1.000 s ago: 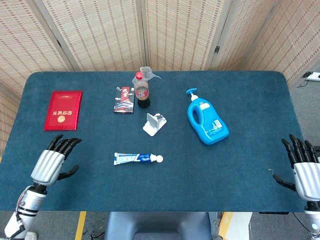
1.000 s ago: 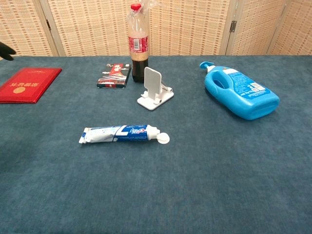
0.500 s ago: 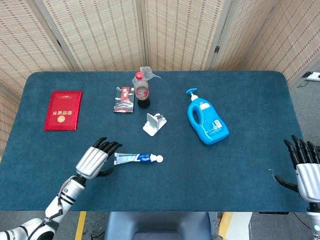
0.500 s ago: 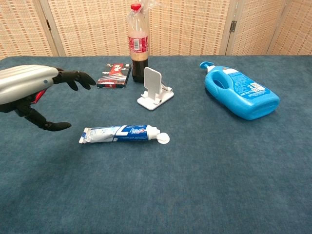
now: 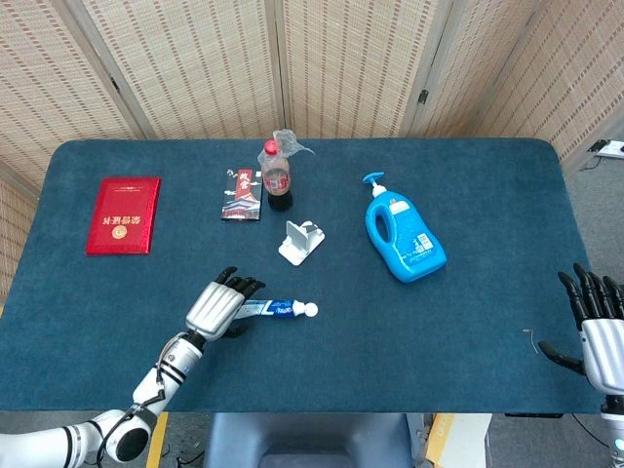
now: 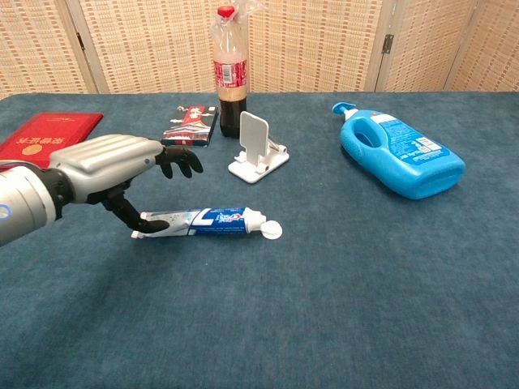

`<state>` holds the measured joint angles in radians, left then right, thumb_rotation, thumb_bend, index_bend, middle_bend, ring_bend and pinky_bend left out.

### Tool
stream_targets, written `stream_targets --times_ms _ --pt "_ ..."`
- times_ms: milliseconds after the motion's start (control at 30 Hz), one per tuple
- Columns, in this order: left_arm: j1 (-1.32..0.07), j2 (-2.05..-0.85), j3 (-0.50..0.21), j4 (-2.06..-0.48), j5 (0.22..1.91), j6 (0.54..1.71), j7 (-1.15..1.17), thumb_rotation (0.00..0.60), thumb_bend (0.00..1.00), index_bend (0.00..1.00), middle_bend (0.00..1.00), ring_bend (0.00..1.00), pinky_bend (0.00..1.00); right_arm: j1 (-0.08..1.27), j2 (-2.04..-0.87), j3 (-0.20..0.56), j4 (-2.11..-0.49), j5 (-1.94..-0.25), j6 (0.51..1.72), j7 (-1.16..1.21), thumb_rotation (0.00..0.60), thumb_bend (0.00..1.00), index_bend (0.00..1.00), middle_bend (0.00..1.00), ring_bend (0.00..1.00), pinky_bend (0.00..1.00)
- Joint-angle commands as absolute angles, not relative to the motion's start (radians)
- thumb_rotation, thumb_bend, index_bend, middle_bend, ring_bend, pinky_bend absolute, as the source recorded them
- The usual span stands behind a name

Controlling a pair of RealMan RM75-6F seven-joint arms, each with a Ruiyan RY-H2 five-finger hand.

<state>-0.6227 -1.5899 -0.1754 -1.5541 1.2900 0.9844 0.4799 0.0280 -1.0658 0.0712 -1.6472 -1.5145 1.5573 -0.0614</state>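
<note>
A toothpaste tube (image 5: 278,309) (image 6: 207,221) lies on the blue table, its white cap pointing right. My left hand (image 5: 218,303) (image 6: 117,167) hovers over the tube's flat left end with fingers spread above it and the thumb down beside the crimp; it holds nothing. My right hand (image 5: 597,330) stays at the table's far right edge, fingers apart and empty, and is absent from the chest view.
A cola bottle (image 5: 276,176) (image 6: 229,74), a small printed packet (image 5: 243,195) (image 6: 189,125) and a white phone stand (image 5: 300,241) (image 6: 258,148) sit behind the tube. A blue detergent bottle (image 5: 404,235) (image 6: 401,159) lies to the right, a red booklet (image 5: 123,214) (image 6: 47,136) far left.
My left hand has swept right from the table's left front to the tube's left end. The right hand has barely moved.
</note>
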Motion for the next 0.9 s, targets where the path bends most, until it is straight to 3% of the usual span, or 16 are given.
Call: stream_targets --times_ms 33,900 --pt "-0.645 -1.633 -0.178 -1.521 1.258 0.980 0.498 0.600 0.29 0.26 0.30 0.33 0.16 0.029 -1.065 0.072 -1.646 -1.513 1.555 -0.060 0.600 0.00 0.00 0.00 0.00 0.00" --pt "-0.712 -1.797 -0.161 -1.334 1.161 0.999 0.573 0.600 0.36 0.38 0.41 0.42 0.20 0.020 -1.071 0.075 -1.626 -1.506 1.560 -0.035 0.600 0.00 0.00 0.00 0.00 0.00"
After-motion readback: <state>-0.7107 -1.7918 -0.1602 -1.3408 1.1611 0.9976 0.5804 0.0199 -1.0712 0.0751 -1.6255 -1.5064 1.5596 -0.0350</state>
